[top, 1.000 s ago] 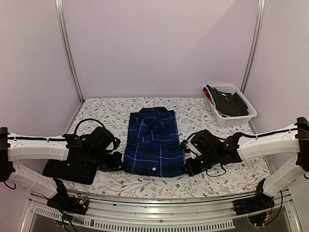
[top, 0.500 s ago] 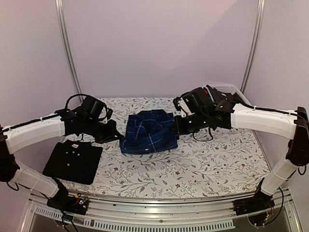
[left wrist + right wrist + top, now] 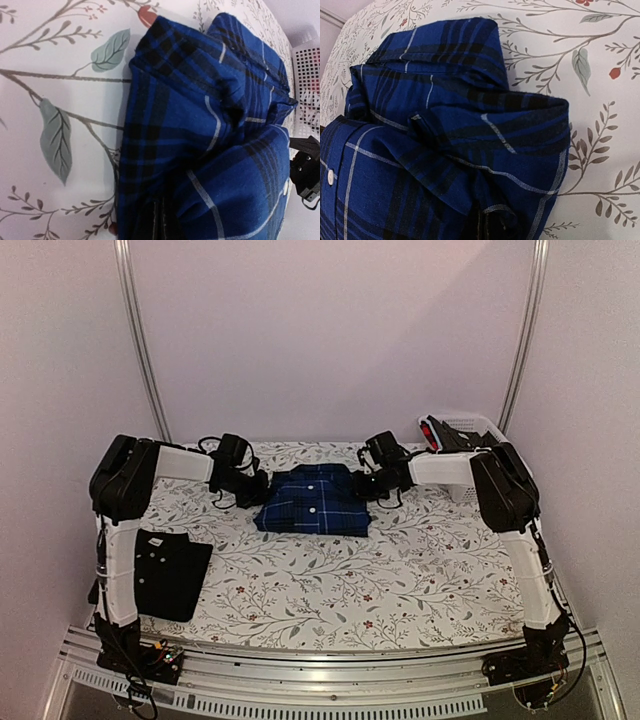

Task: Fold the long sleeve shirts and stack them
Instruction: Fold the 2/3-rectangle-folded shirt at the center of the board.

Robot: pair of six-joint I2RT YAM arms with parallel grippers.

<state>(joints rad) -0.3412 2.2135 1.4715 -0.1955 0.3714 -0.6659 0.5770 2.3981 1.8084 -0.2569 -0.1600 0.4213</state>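
The blue plaid shirt [image 3: 315,505] lies folded in half, buttons up, at the back middle of the floral table [image 3: 400,580]. My left gripper [image 3: 258,492] is at its left edge and my right gripper [image 3: 368,490] at its right edge, both arms stretched far out. In the left wrist view the plaid cloth [image 3: 210,125] bunches over the left gripper [image 3: 161,227], which is shut on it. The right wrist view shows the plaid folds [image 3: 445,135] pinched the same way in the right gripper [image 3: 492,230]. The black shirt [image 3: 165,570] lies folded at the near left.
A white lattice basket [image 3: 465,423] holding dark clothes stands at the back right, partly behind the right arm; its wall [image 3: 307,65] also shows in the left wrist view. Metal posts [image 3: 140,340] rise at the back corners.
Both grippers have carried the plaid shirt's near hem up and away to the far side, folding the shirt in half. The arms went from close in to fully stretched out.
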